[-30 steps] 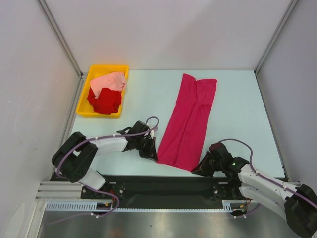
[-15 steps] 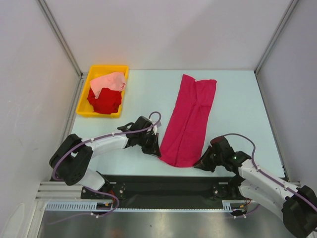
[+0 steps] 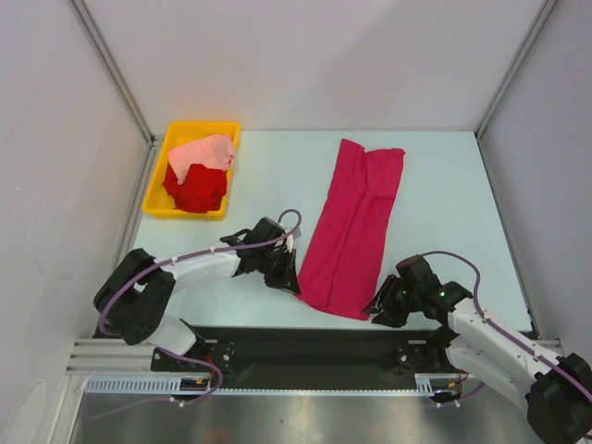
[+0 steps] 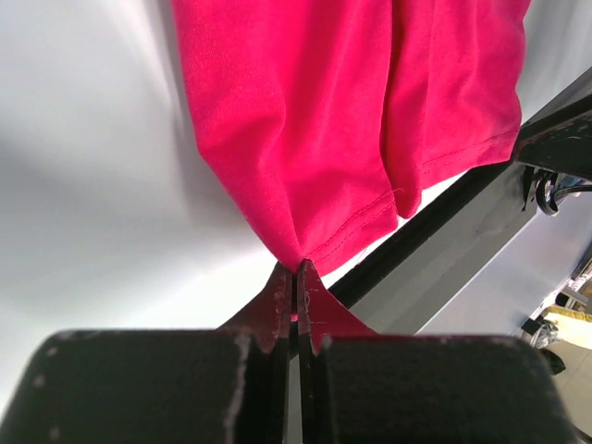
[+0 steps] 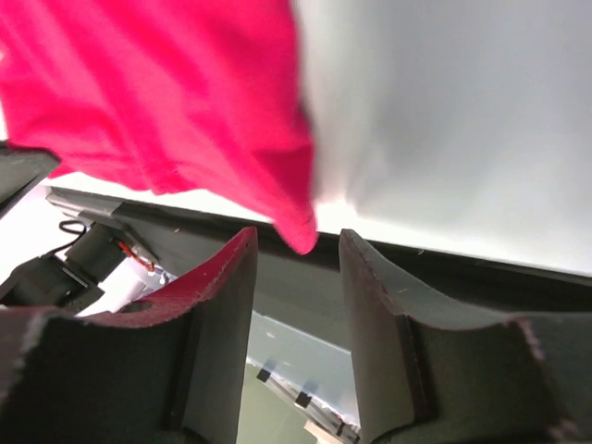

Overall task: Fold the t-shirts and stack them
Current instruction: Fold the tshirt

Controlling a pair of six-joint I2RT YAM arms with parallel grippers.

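Fingertips of the left gripper (image 4: 296, 277) pinch a corner of the magenta shirt (image 4: 305, 120); the right gripper (image 5: 296, 242) stands apart, another corner just ahead, unclamped.

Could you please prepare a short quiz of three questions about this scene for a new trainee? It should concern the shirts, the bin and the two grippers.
1. True or false: the right gripper is clamped on the magenta shirt.
2. What grips a near corner of the magenta shirt? A: the left gripper. B: the right gripper. C: nothing.
3. How many shirts lie in the yellow bin?

Key: 1 false, its jaws stand open; 2 A; 3 two, the red shirt and the pink shirt.
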